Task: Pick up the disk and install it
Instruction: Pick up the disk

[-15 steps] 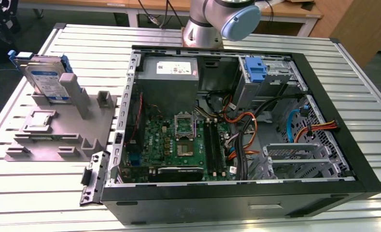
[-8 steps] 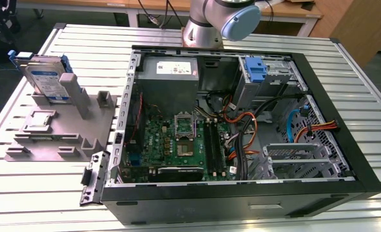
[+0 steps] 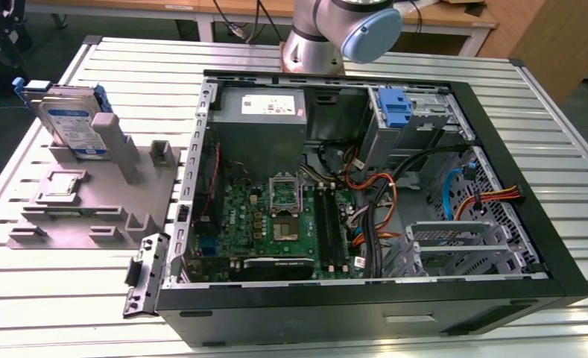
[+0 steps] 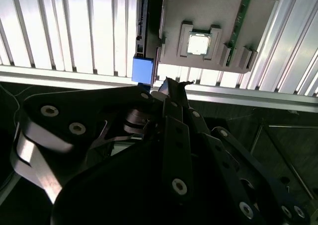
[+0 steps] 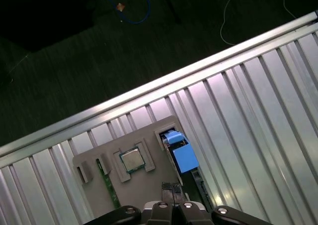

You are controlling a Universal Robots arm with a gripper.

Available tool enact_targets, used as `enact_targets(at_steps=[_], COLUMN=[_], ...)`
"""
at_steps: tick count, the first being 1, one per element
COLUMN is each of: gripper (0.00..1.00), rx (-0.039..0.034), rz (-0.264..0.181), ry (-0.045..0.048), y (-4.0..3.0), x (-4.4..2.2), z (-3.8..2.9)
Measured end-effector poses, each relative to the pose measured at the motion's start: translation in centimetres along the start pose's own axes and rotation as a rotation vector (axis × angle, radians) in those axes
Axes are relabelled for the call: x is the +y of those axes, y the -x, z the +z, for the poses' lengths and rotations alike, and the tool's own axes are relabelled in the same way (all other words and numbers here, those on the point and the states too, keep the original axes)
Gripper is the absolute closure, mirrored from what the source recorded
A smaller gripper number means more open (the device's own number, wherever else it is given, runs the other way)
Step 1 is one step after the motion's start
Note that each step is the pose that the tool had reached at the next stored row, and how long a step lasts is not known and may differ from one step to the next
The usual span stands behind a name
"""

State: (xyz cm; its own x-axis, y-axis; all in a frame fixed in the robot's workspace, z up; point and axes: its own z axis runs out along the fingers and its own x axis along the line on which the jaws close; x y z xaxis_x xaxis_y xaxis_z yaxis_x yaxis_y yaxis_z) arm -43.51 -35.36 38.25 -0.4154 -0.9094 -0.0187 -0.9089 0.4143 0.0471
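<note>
The disk (image 3: pixel 70 123) is standing on edge in the grey holder (image 3: pixel 95 201) at the upper left of the exterior view, on the slatted surface (image 3: pixel 75 298) beside the open computer case (image 3: pixel 532 246). In the first wrist view the claw (image 5: pixel 171 187) is hanging over the holder, its tips drawn narrow and carrying nothing. The pick-up is likely asking for squaring up over the blue carrier and spreading wider than the disk's thin edge.
</note>
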Motion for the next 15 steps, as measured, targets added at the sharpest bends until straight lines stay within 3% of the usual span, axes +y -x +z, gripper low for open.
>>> enact_targets(at_steps=[10,15], gripper=[0.9,0.9], rx=[0.0002,0.0038], rz=[-0.006,-0.082], ry=[0.0,0.0014], y=[0.0,0.0], x=[0.0,0.0], z=[0.0,0.04])
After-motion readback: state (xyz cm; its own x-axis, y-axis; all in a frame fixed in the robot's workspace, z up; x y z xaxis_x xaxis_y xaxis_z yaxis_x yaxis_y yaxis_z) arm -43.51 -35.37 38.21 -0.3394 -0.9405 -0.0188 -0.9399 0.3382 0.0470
